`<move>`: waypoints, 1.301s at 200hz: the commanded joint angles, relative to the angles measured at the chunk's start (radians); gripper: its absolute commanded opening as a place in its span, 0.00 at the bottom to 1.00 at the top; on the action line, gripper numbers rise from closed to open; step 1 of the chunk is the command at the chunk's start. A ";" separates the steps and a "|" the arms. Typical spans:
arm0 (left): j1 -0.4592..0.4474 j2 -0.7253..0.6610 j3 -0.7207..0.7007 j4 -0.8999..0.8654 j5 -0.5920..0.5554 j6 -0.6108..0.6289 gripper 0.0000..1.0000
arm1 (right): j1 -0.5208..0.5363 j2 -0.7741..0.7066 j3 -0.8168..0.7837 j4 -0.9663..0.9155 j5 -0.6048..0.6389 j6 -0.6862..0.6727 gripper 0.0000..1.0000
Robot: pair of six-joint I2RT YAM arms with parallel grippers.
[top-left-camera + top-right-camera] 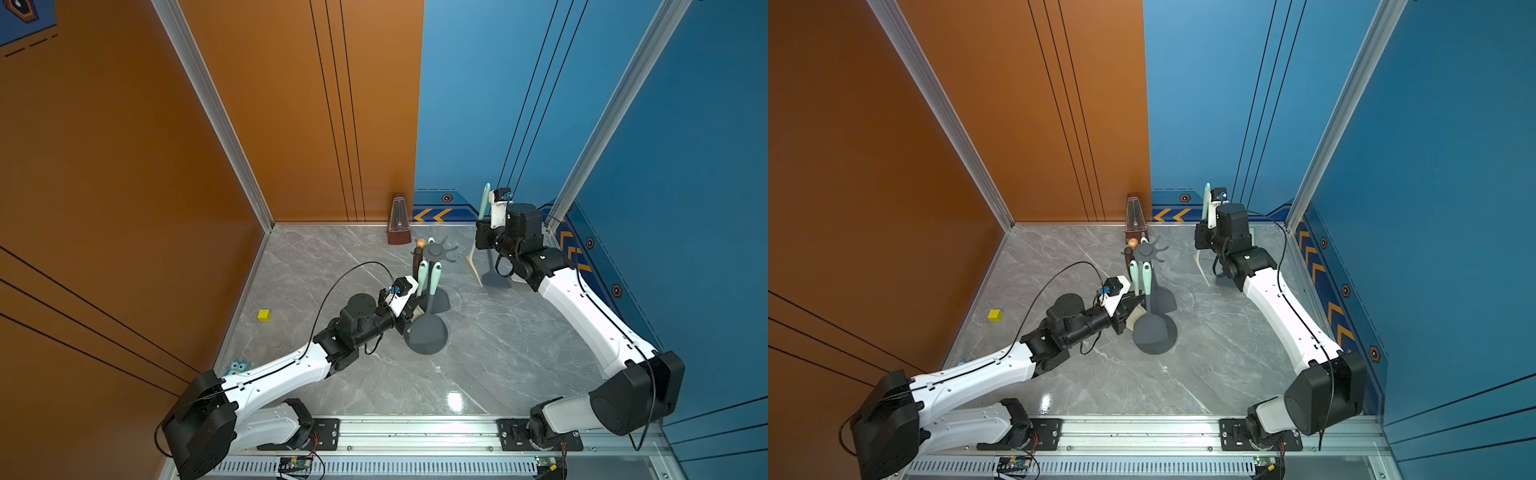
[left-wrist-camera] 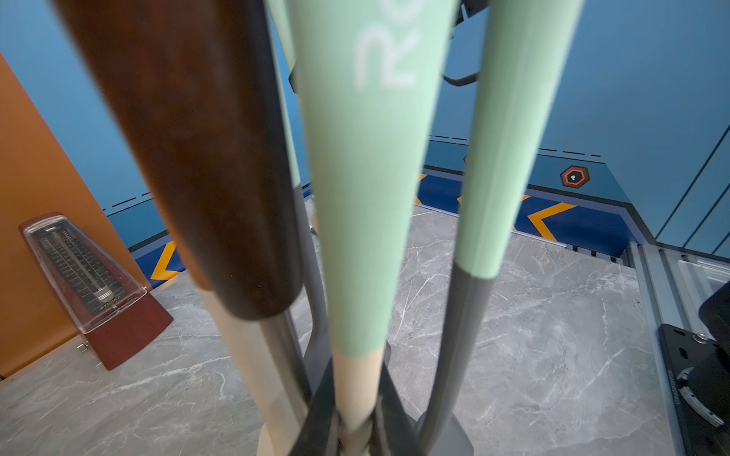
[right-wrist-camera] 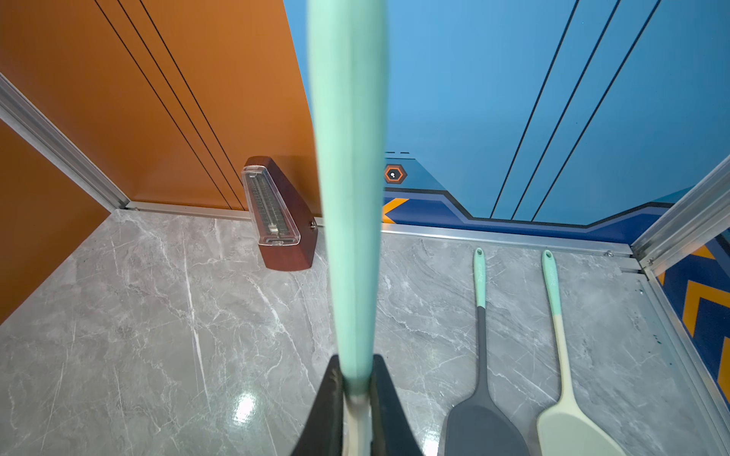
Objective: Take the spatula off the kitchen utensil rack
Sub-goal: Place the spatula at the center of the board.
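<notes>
The kitchen utensil rack [image 1: 436, 250] [image 1: 1146, 250] stands mid-table on its round base [image 1: 430, 347], with several utensils hanging from its prongs. My left gripper [image 1: 415, 309] [image 2: 357, 379] is beside the pole, shut on the cream neck of a hanging mint-handled utensil [image 2: 367, 177]. My right gripper [image 1: 484, 232] [image 3: 357, 367] is at the back right, away from the rack. It is shut on a mint-handled spatula [image 1: 484, 201] [image 3: 347, 158] held upright, whose cream blade [image 1: 473, 262] hangs just above the table.
A dark grey spatula [image 3: 480, 426] and a cream one [image 3: 569, 426] lie flat by the right wall under my right arm. A metronome [image 1: 399, 222] stands at the back wall. A yellow cube [image 1: 264, 315] and an owl toy [image 1: 239, 367] lie at the left edge.
</notes>
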 commanded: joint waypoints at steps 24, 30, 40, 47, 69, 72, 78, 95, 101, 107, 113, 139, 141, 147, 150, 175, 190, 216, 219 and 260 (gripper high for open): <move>0.000 -0.028 -0.022 -0.007 -0.028 -0.019 0.11 | -0.014 0.069 0.101 -0.052 0.032 0.005 0.00; 0.000 -0.029 -0.022 -0.007 -0.029 -0.019 0.11 | -0.017 0.079 0.111 -0.055 0.033 0.005 0.00; 0.000 -0.028 -0.023 -0.007 -0.029 -0.019 0.11 | -0.021 0.097 0.129 -0.064 0.035 0.007 0.00; 0.001 -0.028 -0.022 -0.007 -0.030 -0.017 0.11 | -0.025 0.114 0.144 -0.070 0.034 0.011 0.00; 0.001 -0.019 -0.018 -0.007 -0.028 -0.017 0.11 | -0.040 0.162 0.180 -0.075 0.013 0.031 0.00; 0.001 -0.018 -0.016 -0.007 -0.027 -0.017 0.11 | -0.041 0.172 0.185 -0.077 0.011 0.035 0.00; 0.000 -0.015 -0.015 -0.007 -0.026 -0.017 0.11 | -0.044 0.187 0.192 -0.078 0.005 0.041 0.00; 0.000 -0.009 -0.010 -0.007 -0.021 -0.018 0.11 | -0.053 0.230 0.222 -0.088 -0.007 0.065 0.00; 0.000 -0.008 -0.009 -0.007 -0.021 -0.018 0.11 | -0.054 0.247 0.238 -0.097 -0.010 0.071 0.00; 0.000 -0.007 -0.008 -0.007 -0.020 -0.017 0.11 | -0.057 0.264 0.251 -0.106 -0.011 0.075 0.00; 0.000 -0.006 -0.007 -0.007 -0.021 -0.017 0.11 | -0.059 0.282 0.268 -0.115 -0.012 0.077 0.00; 0.000 -0.002 -0.003 -0.007 -0.015 -0.015 0.12 | -0.061 0.353 0.340 -0.149 -0.017 0.073 0.00; 0.000 -0.002 -0.002 -0.007 -0.015 -0.015 0.11 | -0.061 0.357 0.348 -0.153 -0.016 0.072 0.00; 0.000 -0.002 -0.002 -0.007 -0.014 -0.015 0.12 | -0.060 0.375 0.362 -0.166 -0.016 0.071 0.00; 0.000 -0.001 -0.002 -0.007 -0.015 -0.015 0.12 | -0.061 0.385 0.377 -0.172 -0.015 0.071 0.00; 0.000 -0.001 -0.002 -0.007 -0.016 -0.016 0.12 | -0.066 0.448 0.456 -0.229 -0.005 0.073 0.00; 0.000 -0.002 -0.003 -0.007 -0.016 -0.017 0.12 | -0.073 0.478 0.486 -0.252 -0.005 0.081 0.00; 0.000 0.001 -0.005 -0.007 -0.018 -0.017 0.12 | -0.087 0.531 0.537 -0.298 -0.007 0.093 0.00; 0.000 0.001 -0.004 -0.007 -0.018 -0.017 0.12 | -0.089 0.535 0.541 -0.301 -0.009 0.093 0.00; 0.001 0.007 -0.006 -0.007 -0.017 -0.020 0.12 | -0.108 0.598 0.581 -0.311 -0.052 0.090 0.00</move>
